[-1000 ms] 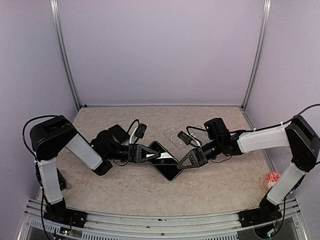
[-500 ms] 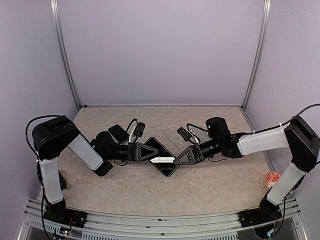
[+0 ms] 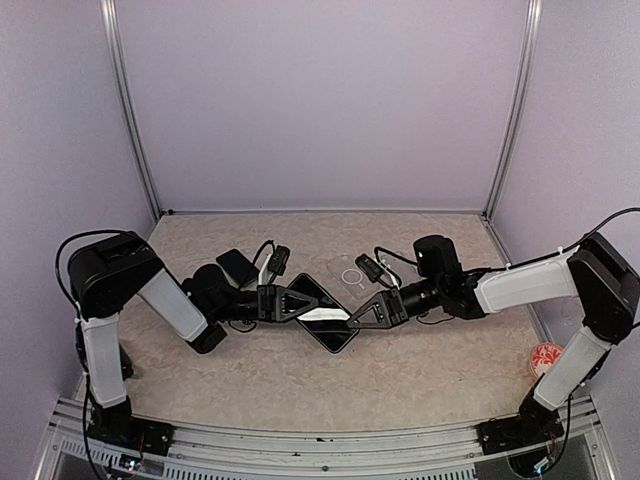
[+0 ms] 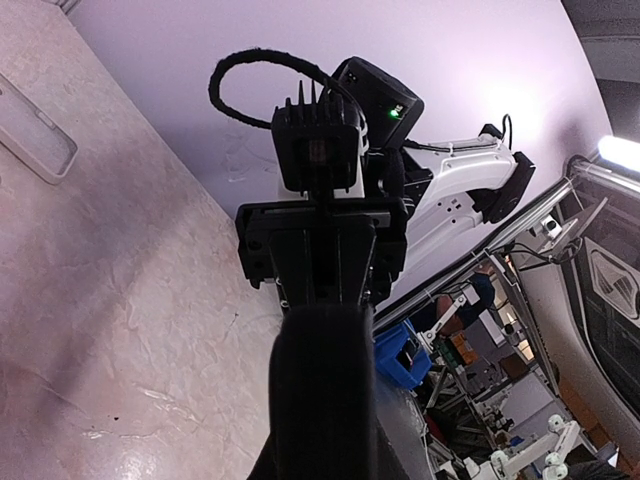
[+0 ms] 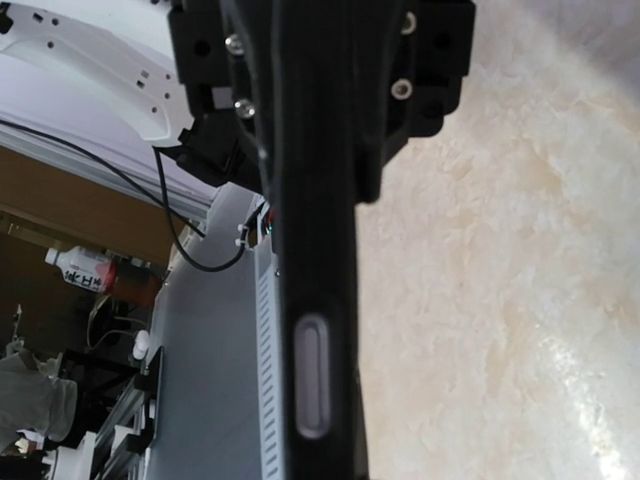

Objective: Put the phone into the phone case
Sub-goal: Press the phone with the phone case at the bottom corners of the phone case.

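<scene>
A black phone (image 3: pixel 322 313) hangs just above the table's middle, held from both ends. My left gripper (image 3: pixel 303 306) is shut on its left end. My right gripper (image 3: pixel 353 321) is shut on its right end. In the left wrist view the phone's dark edge (image 4: pixel 322 390) runs straight away to the other gripper. The right wrist view looks along the phone's side (image 5: pixel 315 300), where a side button shows. The transparent phone case (image 3: pixel 348 272), with a white ring mark, lies flat just behind the phone. It is also at the left wrist view's upper left as the case's corner (image 4: pixel 35 125).
A second black phone (image 3: pixel 236 265) lies behind my left forearm. A round red-and-white object (image 3: pixel 546 357) sits by the right arm's base. Lilac walls and metal posts (image 3: pixel 505 110) close in the marbled table.
My left gripper's jaws closed on the phone's left end. The right gripper stayed shut and shifted slightly back, and the phone tilted a little.
</scene>
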`<action>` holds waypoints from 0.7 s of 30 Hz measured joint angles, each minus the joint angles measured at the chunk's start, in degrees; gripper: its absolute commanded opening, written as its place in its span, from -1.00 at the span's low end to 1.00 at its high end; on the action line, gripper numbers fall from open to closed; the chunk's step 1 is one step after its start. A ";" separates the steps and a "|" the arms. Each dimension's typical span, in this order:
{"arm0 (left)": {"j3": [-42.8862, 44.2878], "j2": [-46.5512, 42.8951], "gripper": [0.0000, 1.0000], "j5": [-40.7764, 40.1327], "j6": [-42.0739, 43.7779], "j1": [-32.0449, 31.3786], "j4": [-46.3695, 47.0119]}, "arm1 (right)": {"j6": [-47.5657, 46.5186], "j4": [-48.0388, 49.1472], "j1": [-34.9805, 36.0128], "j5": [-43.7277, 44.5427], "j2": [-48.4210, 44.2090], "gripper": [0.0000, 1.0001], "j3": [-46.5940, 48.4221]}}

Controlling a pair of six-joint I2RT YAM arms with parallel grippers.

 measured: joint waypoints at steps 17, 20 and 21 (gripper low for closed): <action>-0.17 0.00 -1.00 2.25 0.33 -0.74 0.22 | -2.49 -4.26 -0.81 -0.35 -1.01 -0.19 1.14; -0.66 0.00 -1.00 2.10 0.44 -0.57 0.22 | -3.30 -5.16 -1.01 -0.48 -1.46 -0.17 1.20; -0.94 0.00 -1.00 1.92 0.46 -0.46 0.26 | -3.74 -5.46 -1.01 -0.39 -1.60 -0.15 1.20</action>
